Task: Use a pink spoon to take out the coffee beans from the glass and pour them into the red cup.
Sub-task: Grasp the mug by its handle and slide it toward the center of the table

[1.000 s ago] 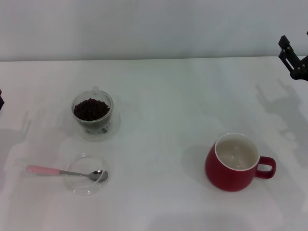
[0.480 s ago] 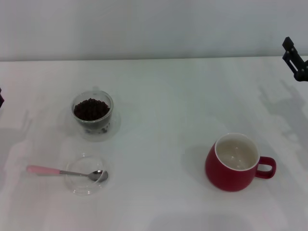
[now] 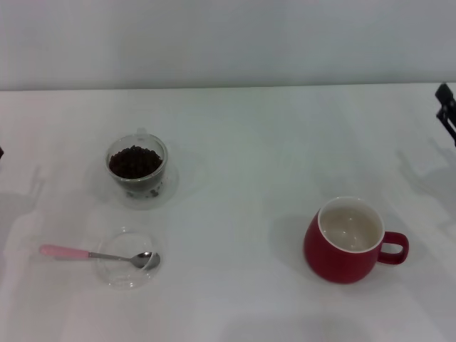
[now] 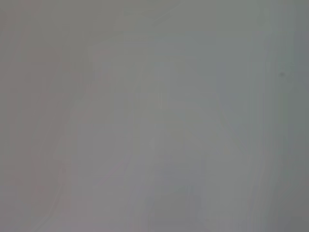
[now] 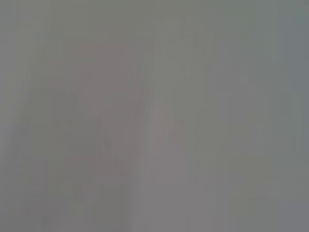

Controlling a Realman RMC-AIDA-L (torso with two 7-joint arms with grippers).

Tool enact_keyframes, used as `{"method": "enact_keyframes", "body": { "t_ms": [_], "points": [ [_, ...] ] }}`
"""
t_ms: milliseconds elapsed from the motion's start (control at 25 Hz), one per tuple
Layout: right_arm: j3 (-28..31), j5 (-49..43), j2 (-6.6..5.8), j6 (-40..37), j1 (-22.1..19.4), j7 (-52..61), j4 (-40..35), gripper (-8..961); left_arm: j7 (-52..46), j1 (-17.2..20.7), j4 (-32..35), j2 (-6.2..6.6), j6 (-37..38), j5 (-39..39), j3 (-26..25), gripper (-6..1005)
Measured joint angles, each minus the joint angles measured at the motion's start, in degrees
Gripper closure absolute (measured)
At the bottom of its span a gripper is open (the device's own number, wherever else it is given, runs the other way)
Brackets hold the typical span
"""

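White table [image 3: 249, 142]; right end effector [image 3: 447, 107] touches nothing.

We see only a sliver of our black right gripper [image 3: 447, 110] at the head view's right edge (fingers unreadable); our left gripper barely shows at that view's left edge.

No readable text, labels or numbers; wrist views perhaps too blank.

The pink spoon [image 3: 96, 254] lay flat. Behind its bowl stood the glass [image 3: 137, 166] of coffee beans [image 3: 134, 161] (dark, heaped); the empty red cup [image 3: 350, 240] sat upright, well off past the bowl end.
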Motion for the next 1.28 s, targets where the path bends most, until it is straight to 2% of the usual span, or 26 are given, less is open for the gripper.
{"method": "enact_keyframes", "body": {
  "t_ms": [320, 600, 840, 1120, 1280],
  "points": [
    [-11.0, -0.8, -3.35, -4.8, -4.0, 5.8, 0.9, 227, 0.0, 0.3, 0.5, 0.09, 0.0, 0.0, -0.1, 286],
    [-12.4, -7.2, -5.05, -12.0, -6.9, 10.5, 4.4, 224, 0.0, 0.6, 0.1, 0.09, -0.1, 0.0, 0.0, 285],
    [-13.1, -7.6, -4.31, -18.8, -7.3, 11.3, 13.1, 220, 0.0, 0.7, 0.2, 0.09, -0.1, 0.0, -0.1, 285],
    [-14.5, -8.8, -2.05, -17.0, -7.4, 11.9, 16.9, 221, 0.0, 0.2, 0.4, 0.09, -0.1, 0.0, -0.1, 285],
    [-16.5, -8.9, -1.2, -15.3, -7.3, 11.9, 17.0, 222, 0.0, 0.0, 0.4, 0.14, -0.1, 0.0, -0.1, 286]
  ]
}}
